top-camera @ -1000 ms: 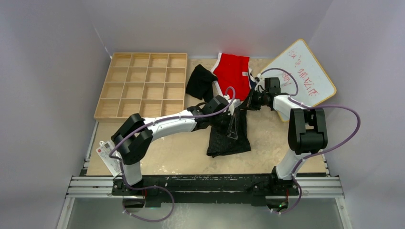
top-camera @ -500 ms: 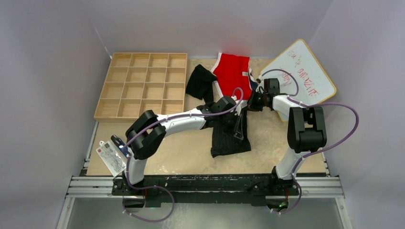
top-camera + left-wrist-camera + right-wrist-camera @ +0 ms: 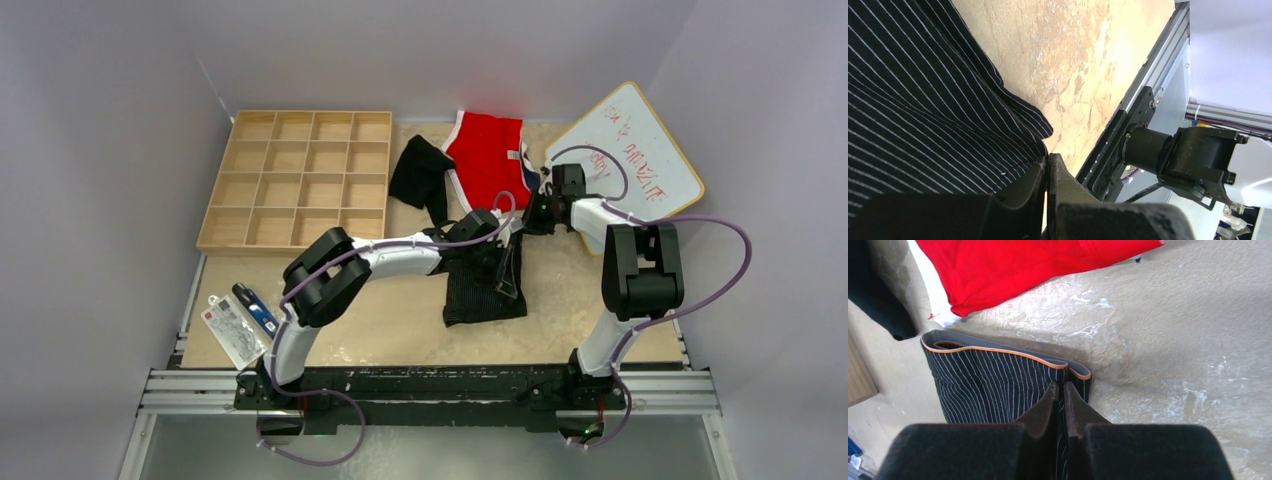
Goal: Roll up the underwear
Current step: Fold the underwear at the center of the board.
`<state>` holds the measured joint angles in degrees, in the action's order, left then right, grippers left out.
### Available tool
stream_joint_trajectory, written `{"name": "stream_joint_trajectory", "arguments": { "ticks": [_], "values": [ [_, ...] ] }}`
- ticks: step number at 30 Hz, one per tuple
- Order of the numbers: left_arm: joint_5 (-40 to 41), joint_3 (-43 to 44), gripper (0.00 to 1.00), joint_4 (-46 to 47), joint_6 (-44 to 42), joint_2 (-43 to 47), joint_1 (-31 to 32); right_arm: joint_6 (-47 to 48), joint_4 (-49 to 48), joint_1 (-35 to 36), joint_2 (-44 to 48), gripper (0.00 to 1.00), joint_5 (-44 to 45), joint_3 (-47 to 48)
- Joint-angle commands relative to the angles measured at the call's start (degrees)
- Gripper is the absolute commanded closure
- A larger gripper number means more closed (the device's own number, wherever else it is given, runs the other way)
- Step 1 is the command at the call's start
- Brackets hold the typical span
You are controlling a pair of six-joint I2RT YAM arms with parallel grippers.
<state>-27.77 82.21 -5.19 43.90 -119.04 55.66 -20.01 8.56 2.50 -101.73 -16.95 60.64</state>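
A black underwear with fine white stripes (image 3: 480,300) lies on the table's middle, its grey waistband with orange piping at the far end (image 3: 998,347). My left gripper (image 3: 503,268) is low on its right side, jaws shut on the hem at the fabric's edge (image 3: 1048,157). The striped fabric fills the left of the left wrist view (image 3: 923,100). My right gripper (image 3: 528,215) is shut on the right end of the same underwear, just below the waistband (image 3: 1061,386). A second, plain black underwear (image 3: 418,172) lies crumpled behind, apart from both grippers.
Red briefs with white trim (image 3: 488,155) lie just beyond the striped underwear. A wooden grid tray (image 3: 290,247) stands at the back left and a whiteboard (image 3: 630,150) at the back right. Cards (image 3: 228,330) and a blue item (image 3: 258,312) lie at the front left. A metal rail (image 3: 430,385) runs along the front.
My left arm has swung to the right, dragging the striped underwear's lower part right with it and uncovering the blue item by the cards. My right gripper has hardly moved.
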Motion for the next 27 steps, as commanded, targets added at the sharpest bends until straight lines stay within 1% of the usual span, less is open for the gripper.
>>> {"name": "stream_joint_trajectory", "arguments": {
  "ticks": [1,3,4,5,6,7,10,12,15,17,19,22,24,27],
  "values": [
    [-3.63,1.8,1.0,6.92,2.12,-2.61,0.83,0.72,2.74,-0.22,0.76,0.93,4.31,2.63],
    [-4.41,1.21,1.0,8.98,2.63,-3.2,0.94,0.33,2.9,-0.22,1.82,0.92,6.3,2.48],
    [-5.0,0.93,0.96,10.21,3.09,-3.44,1.02,0.23,3.32,-0.22,2.4,0.87,7.03,2.63],
    [-5.74,0.44,0.89,11.42,3.54,-3.61,1.03,0.18,3.83,-0.22,2.61,0.79,7.39,2.95],
    [-6.4,-0.35,0.76,13.55,4.15,-3.6,1.03,0.23,4.36,-0.22,2.91,0.73,7.56,3.37],
    [-7.04,-1.32,0.72,15.86,4.96,-3.43,1.0,0.46,4.93,-0.24,3.29,0.7,7.61,3.75],
    [-9.35,-3.73,0.64,21.84,6.82,-1.68,0.97,0.76,6.7,-0.24,5.41,0.67,8.29,4.28],
    [-10.76,-5.29,0.56,24.58,7.19,0.65,1.02,0.41,7.65,-0.22,7.91,0.6,8.92,3.66],
    [-8.22,-11.75,0.49,27.06,7.28,7.58,0.84,-0.98,7.5,-0.27,12.55,0.56,7.7,0.71],
    [-5.78,-16.01,0.46,25.95,5.97,12.37,0.44,-1.32,6.64,-0.27,15.32,0.52,6.78,-2.41],
    [-1.52,-19.14,0.44,20.53,3.18,17.05,-0.05,-2.83,6.58,-0.22,17.38,0.48,5.63,-4.61],
    [7.23,-23.77,0.37,12.41,-0.32,23.23,-0.97,-3.75,5.61,-0.07,18.85,0.42,3.09,-6.93],
    [9.26,-27.01,0.34,9.74,-1.57,26.4,-2.7,-4.9,5.89,-0.04,19.44,0.37,1.51,-8.95],
    [12.02,-30.75,0.31,6.43,-2.94,29.11,-4.03,-6.33,6.63,-0.04,19.92,0.32,1.45,-11.97]
  ]
}}
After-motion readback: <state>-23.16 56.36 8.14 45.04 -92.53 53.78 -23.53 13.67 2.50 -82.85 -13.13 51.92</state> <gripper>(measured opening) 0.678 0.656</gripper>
